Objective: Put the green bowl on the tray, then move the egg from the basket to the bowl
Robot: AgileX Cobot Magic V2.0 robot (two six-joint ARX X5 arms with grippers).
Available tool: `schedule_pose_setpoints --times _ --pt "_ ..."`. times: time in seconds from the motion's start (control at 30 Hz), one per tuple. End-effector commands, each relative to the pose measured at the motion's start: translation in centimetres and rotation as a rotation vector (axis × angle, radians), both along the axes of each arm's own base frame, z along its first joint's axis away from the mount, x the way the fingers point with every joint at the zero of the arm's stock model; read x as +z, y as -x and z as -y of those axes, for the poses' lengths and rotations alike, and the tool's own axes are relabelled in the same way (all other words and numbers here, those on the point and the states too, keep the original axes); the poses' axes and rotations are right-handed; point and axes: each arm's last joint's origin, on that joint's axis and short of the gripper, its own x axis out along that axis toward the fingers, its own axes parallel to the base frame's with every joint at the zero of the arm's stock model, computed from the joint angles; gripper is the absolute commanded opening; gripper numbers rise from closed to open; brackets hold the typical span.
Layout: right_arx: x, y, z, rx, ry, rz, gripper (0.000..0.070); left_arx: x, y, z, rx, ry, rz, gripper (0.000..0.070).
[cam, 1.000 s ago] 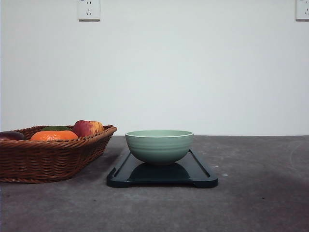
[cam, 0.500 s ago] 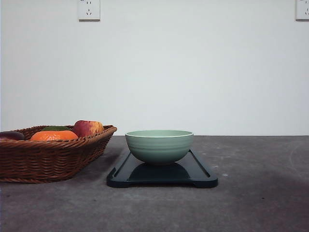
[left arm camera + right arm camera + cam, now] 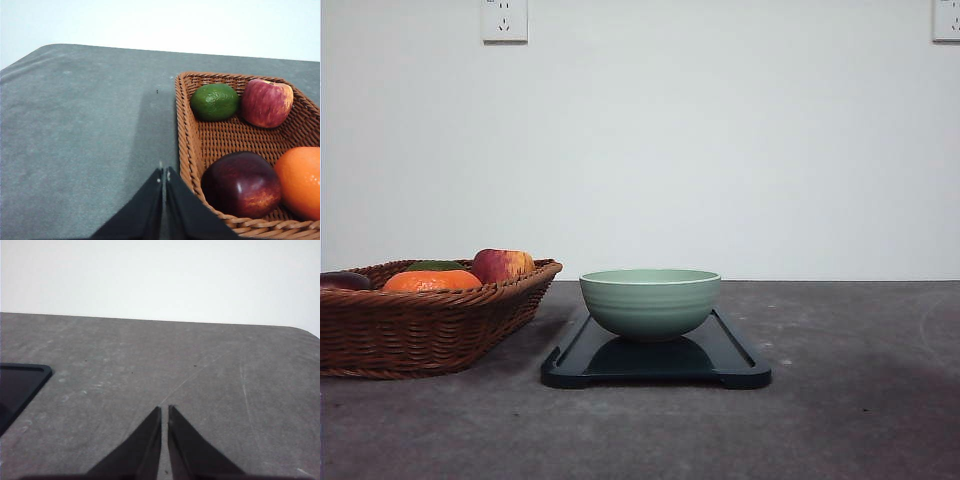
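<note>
On my left wrist camera, the left gripper (image 3: 163,175) had its two dark fingers pressed together with only a hairline gap between the tips, holding nothing, poised above bare grey table (image 3: 75,140) just beside the near corner of the basket (image 3: 186,150). Inside that brown wicker basket I saw a green lime (image 3: 215,101) and a red apple (image 3: 266,102) at the far end, and a dark maroon apple (image 3: 241,183) and an orange (image 3: 301,181) closer to the fingers; I could not pick out an egg among them. On my right wrist camera, the right gripper (image 3: 164,411) was likewise closed to a thin slit and empty, hanging over open tabletop, with one rounded corner of the tray (image 3: 20,385) at the edge of that picture, apart from the fingers. In the front camera, the green bowl (image 3: 650,302) sat upright on the dark tray (image 3: 740,365) in the middle of the table, towards the tray's far end. The basket stood to the left of the tray, near it but not touching, with fruit rising above its braided rim. A plain white wall (image 3: 720,140) with two power sockets (image 3: 504,19) ran behind.
</note>
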Motion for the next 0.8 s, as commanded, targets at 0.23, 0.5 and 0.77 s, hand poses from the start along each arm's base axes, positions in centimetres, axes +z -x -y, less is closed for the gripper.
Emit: schedule_pose_setpoints --times 0.23,0.5,0.77 --pt "-0.03 -0.03 0.02 -0.004 -0.01 0.007 0.0015 -0.68 -0.08 -0.03 0.002 -0.006 -0.023 0.0" --pt "-0.03 -0.03 0.02 -0.004 -0.01 0.007 0.0015 -0.68 -0.08 -0.03 0.002 -0.006 -0.023 0.0" --pt "-0.03 -0.03 0.02 -0.004 -0.01 0.007 0.0015 -0.68 -0.08 -0.03 0.002 -0.006 -0.023 0.0"
